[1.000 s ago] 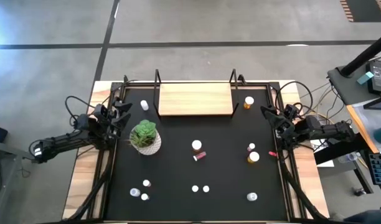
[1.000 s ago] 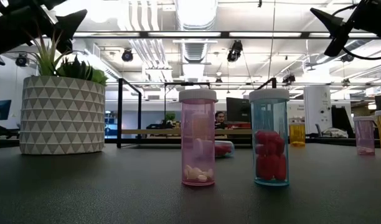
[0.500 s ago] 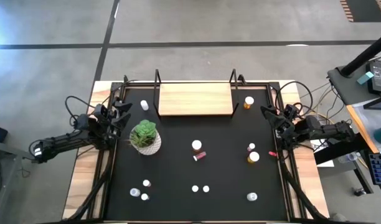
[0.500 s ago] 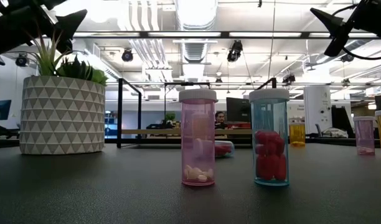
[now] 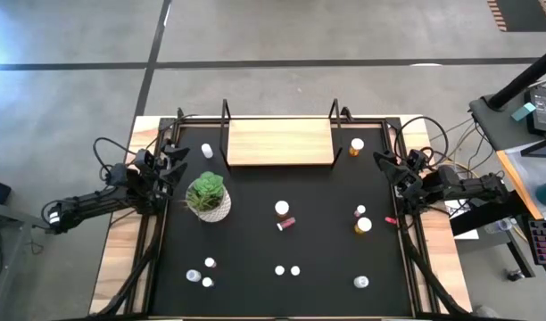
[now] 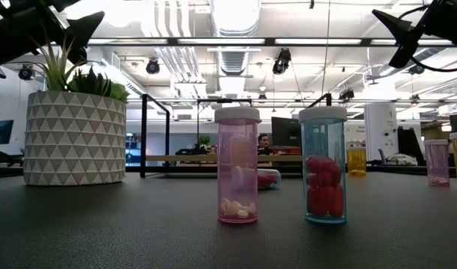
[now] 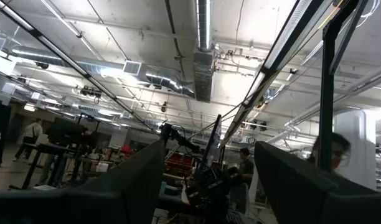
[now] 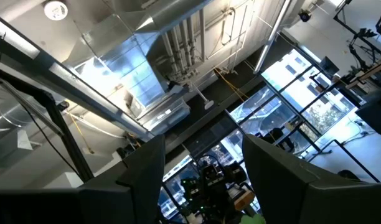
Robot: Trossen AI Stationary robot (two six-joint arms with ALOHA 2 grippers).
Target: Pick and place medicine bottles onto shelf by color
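Your black table (image 5: 255, 241) is carrying scattered medicine bottles (image 5: 282, 208) before the bare shelf (image 5: 279, 141). Both claws are idling at the edges — left claw (image 5: 177, 160) gaping empty, right claw (image 5: 383, 163) parted, holding nothing.

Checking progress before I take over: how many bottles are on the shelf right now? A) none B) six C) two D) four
A: in the high view the shelf board is bare; every bottle, like the orange one beside it, is on the table.
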